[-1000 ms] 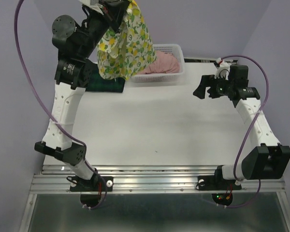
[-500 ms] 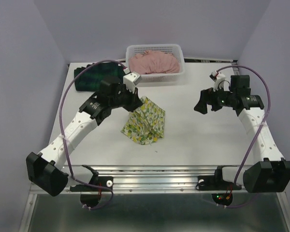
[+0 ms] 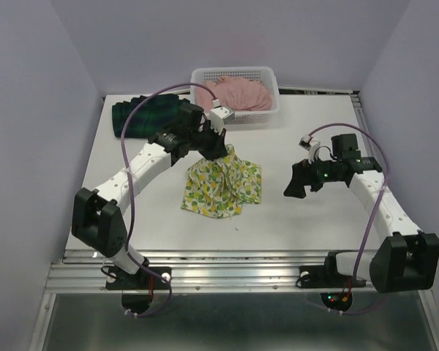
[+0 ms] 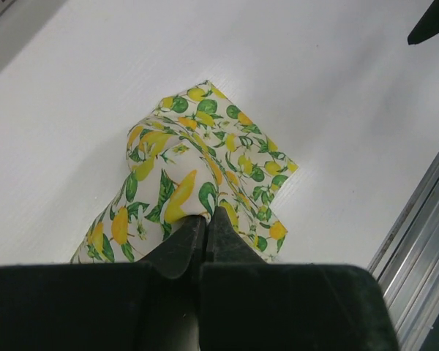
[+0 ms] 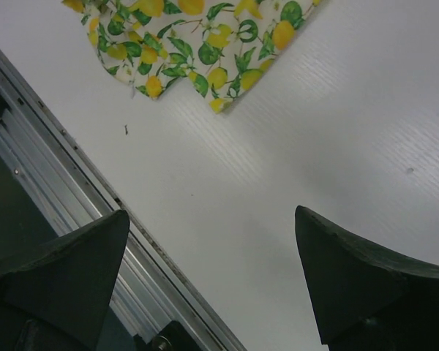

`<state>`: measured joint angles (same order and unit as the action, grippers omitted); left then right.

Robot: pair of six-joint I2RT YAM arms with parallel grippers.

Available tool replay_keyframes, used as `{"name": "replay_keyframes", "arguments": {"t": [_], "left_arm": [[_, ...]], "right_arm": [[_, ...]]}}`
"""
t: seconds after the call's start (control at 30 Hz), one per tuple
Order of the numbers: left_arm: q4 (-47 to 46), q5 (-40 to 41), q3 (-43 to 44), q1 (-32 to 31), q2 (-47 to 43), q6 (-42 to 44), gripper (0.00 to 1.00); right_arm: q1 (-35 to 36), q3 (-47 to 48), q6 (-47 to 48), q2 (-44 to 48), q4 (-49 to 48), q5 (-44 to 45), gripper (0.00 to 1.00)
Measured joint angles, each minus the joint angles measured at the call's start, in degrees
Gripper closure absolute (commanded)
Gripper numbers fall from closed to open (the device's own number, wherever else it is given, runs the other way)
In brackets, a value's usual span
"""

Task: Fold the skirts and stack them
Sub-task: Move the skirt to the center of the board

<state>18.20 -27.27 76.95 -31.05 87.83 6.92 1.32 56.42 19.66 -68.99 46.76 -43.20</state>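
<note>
Lemon-print pale cloth skirt (image 3: 223, 189) now sits a bit further right on the table than half a second ago, and a second ago it hung high in the air. We see the black left gripper (image 3: 221, 146) has shifted right with it, fingers pressed together and pinching a raised peak of the cloth, clear in the left wrist view (image 4: 205, 219). The black right gripper (image 3: 298, 183) has come inward and lower, fingers spread wide with nothing between them, near the skirt's right edge but apart from it. The flat matte white table (image 3: 314, 241) has a ribbed aluminium rail (image 3: 234, 267) along its near edge and plain lilac walls (image 3: 44, 58) around it. The lemon skirt is thin and crumpled, tented under the pinch, with its hem flat on the table. A dark green-navy plaid skirt (image 3: 143, 117) lies folded at the far left corner. A soft pink pleated skirt (image 3: 238, 95) is bunched inside the white plastic lattice basket (image 3: 234, 73) at the far edge.
</note>
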Motion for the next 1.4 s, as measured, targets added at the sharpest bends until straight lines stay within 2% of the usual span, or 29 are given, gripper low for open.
{"name": "replay_keyframes", "arguments": {"t": [0.07,0.17,0.23,0.37,0.5,0.6,0.73,0.87,1.03,1.2,1.3,1.4], "left_arm": [[1.2,-1.2,1.6,0.4,1.8,0.8,1.0],[2.8,-4.2,3.9,1.7,2.4,1.2,1.0],[4.3,-6.8,6.6,3.5,2.9,1.4,1.0],[7.8,-11.5,13.2,6.3,6.2,5.3,1.0],[13.3,-14.0,17.7,6.8,13.0,9.2,1.0],[15.5,-14.4,17.4,6.8,17.2,10.2,1.0],[17.2,-14.9,17.1,6.8,21.2,11.2,1.0],[18.5,-15.6,17.6,6.8,25.4,12.8,1.0],[19.8,-15.8,19.5,6.9,30.1,13.6,0.85],[20.8,-15.8,20.5,8.0,30.3,13.8,0.68],[22.8,-15.6,21.7,10.2,29.4,15.4,0.5],[26.7,-14.6,21.9,13.1,26.5,18.7,0.5]], "right_arm": [[2.6,-1.3,-1.3,-1.8,-1.8,-0.2,0.01],[10.9,-3.0,-4.2,-5.6,-7.3,1.8,0.0],[17.8,-5.4,-5.3,-7.3,-13.0,6.1,0.0],[26.3,-8.5,-2.4,-10.1,-22.0,16.5,0.03],[27.9,-10.7,3.2,-12.0,-29.1,24.3,0.06],[27.8,-13.0,6.5,-11.2,-34.3,27.3,0.09],[27.9,-18.7,12.4,-7.8,-41.6,28.0,0.14],[28.0,-20.8,18.8,-7.1,-43.2,27.7,0.2],[29.7,-20.3,24.2,-9.4,-42.2,26.4,0.25],[33.4,-18.7,28.6,-10.6,-39.9,25.6,0.28],[35.0,-18.6,30.9,-10.6,-39.7,25.6,0.3],[36.3,-18.6,32.7,-10.6,-40.0,26.1,0.31]]}}
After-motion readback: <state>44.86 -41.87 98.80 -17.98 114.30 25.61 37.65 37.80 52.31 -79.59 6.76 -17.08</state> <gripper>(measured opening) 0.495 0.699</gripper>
